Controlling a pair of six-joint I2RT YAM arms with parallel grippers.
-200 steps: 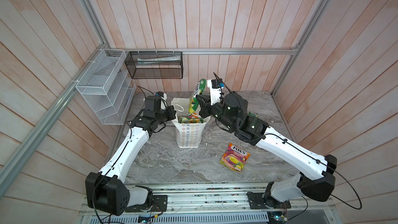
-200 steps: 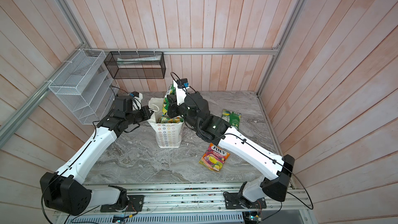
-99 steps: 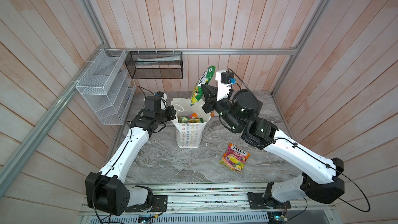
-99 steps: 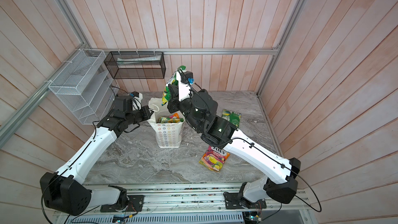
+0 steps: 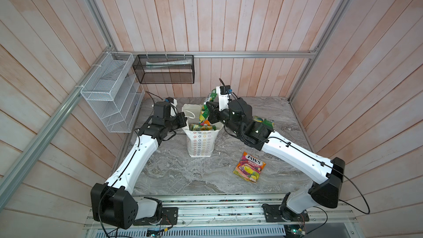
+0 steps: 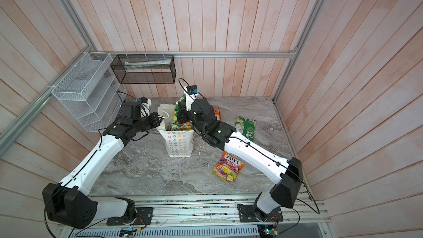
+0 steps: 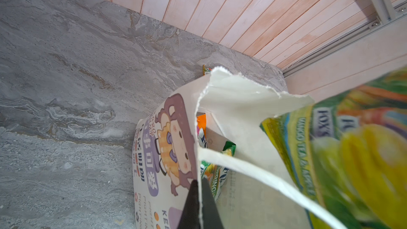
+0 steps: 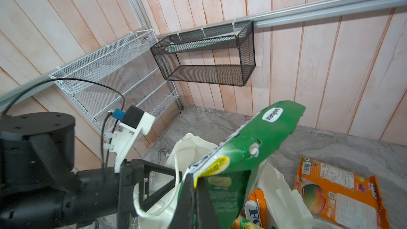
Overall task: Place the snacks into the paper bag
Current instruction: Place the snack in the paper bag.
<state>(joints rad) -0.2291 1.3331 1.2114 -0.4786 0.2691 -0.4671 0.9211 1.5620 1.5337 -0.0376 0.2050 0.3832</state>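
Bright, even, diffuse light fills the cell, and shadows on the marble tabletop (image 5: 183, 175) are soft and faint. Both top views are sharp from edge to edge. In the left wrist view the near FOX'S pouch (image 7: 352, 150) is blurred, while the paper bag (image 7: 167, 142) is crisp.

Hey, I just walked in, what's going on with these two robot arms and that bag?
The left end effector is clamped on the rim of the paper bag, which stands on the table. The right end effector grips a green and yellow pouch at the bag's mouth, not yet released. Several pouches are already inside. Three lie outside: an orange-pink pouch in front, a green pouch to the right, and an orange pouch behind the bag.
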